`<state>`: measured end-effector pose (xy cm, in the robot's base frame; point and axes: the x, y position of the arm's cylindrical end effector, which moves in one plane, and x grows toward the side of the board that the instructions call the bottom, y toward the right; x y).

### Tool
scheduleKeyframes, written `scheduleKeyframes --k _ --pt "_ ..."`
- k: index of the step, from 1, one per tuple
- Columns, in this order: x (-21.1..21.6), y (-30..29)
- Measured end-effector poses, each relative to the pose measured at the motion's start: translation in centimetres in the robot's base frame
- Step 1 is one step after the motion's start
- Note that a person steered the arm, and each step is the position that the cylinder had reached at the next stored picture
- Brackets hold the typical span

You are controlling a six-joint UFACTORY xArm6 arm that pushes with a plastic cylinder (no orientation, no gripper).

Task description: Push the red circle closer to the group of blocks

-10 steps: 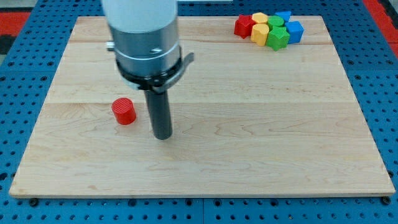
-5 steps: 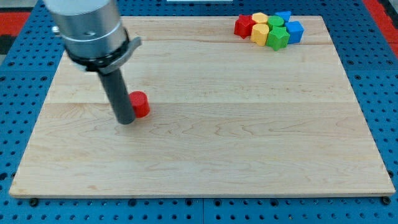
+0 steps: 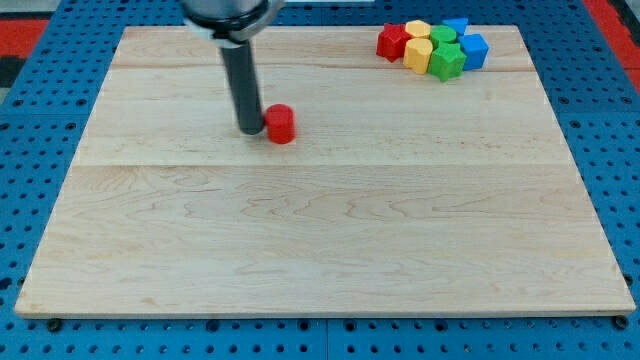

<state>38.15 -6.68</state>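
Note:
The red circle (image 3: 281,124) is a small red cylinder on the wooden board, left of centre in the upper half. My tip (image 3: 249,130) stands right against its left side, touching it. The group of blocks sits at the view's top right: a red block (image 3: 392,40), two yellow blocks (image 3: 418,50), two green blocks (image 3: 446,60) and two blue blocks (image 3: 473,48), packed together. The red circle is well to the left of and below that group.
The wooden board (image 3: 320,230) lies on a blue pegboard surface (image 3: 30,150). The arm's body enters from the view's top above the rod (image 3: 240,70).
My tip went round to the red circle's left side and pushed it up and to the right. The circle has moved toward the group.

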Motion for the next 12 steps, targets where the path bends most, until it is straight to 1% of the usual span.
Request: scheduleKeyframes --k 1,2,3,4,5,6,7,9,10,11,12 --pt "-0.7 4.4" --pt "-0.2 6.4" --pt "2.0 6.8" --pt "2.1 8.3" --pt "0.2 9.5" --pt "-2.9 9.7" --pt "-4.6 11.3" --pt "-2.8 12.4" --pt "-3.7 13.5" --pt "-5.8 15.3" --pt "-6.8 16.2"
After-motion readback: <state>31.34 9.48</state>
